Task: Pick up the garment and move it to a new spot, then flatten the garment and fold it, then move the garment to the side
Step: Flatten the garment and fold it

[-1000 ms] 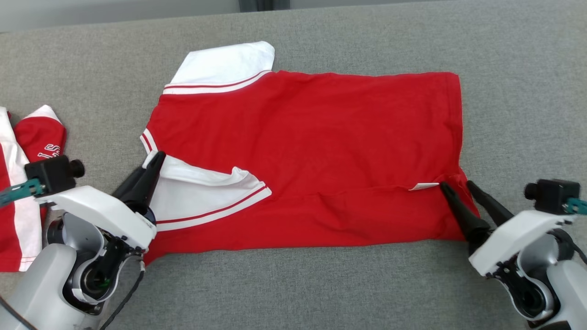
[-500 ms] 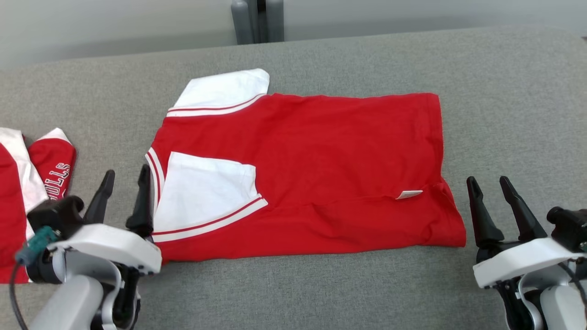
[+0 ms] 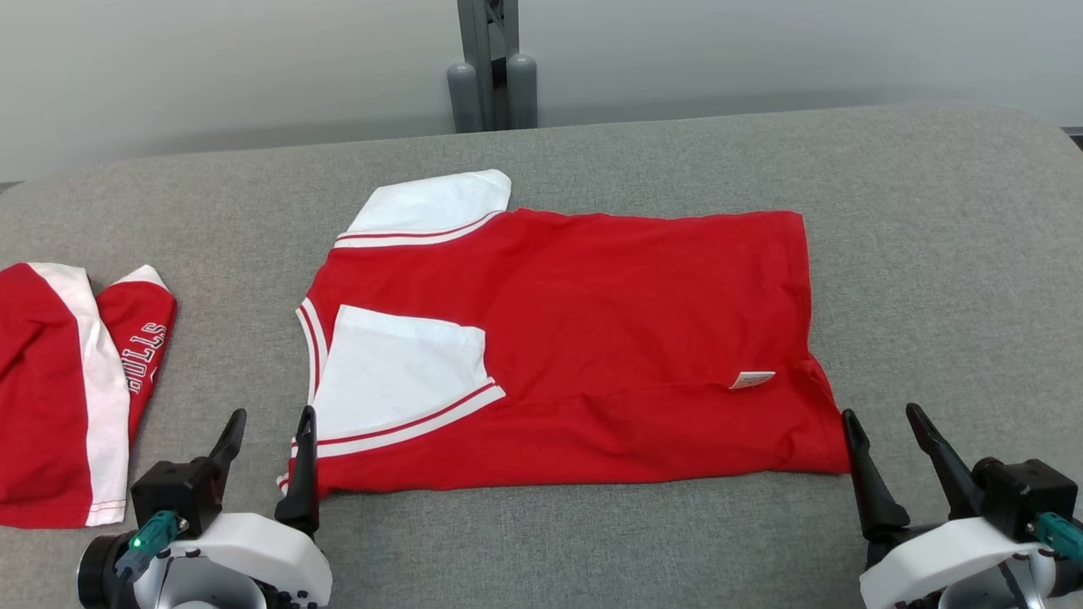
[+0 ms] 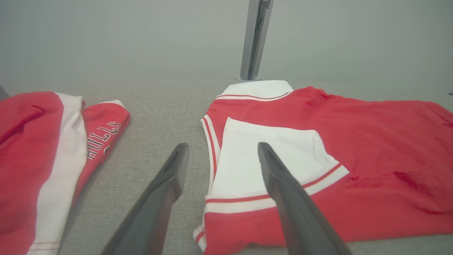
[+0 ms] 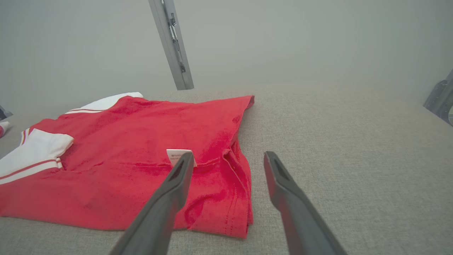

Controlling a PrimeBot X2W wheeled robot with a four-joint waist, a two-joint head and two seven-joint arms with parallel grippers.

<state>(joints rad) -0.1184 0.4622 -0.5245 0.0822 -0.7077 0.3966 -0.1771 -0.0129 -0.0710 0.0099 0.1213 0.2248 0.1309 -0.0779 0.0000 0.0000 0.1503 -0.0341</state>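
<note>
The garment [image 3: 592,338] is a red T-shirt with white sleeves, lying folded lengthwise on the grey table [image 3: 931,254], neck to the left and hem to the right. One white sleeve [image 3: 398,381] is folded onto the red body and a small white tag [image 3: 751,380] shows near the hem. My left gripper [image 3: 271,421] stands open just off the shirt's near left corner, holding nothing. My right gripper [image 3: 884,419] stands open just off the near right corner, also free of cloth. The left wrist view shows the garment [image 4: 336,159] ahead and right of the left gripper [image 4: 221,148]; the right wrist view shows the hem corner [image 5: 226,184] by the right gripper [image 5: 228,157].
A second red and white garment [image 3: 59,389] with lettering lies at the table's left edge, seen too as the second garment [image 4: 42,148] in the left wrist view. A grey post [image 3: 491,68] stands behind the table's far edge. Bare grey table lies right of the shirt.
The left gripper let go of the shirt and opened, and both grippers drew back toward me. The white sleeve now lies flat on the red body. The head camera tilted up.
</note>
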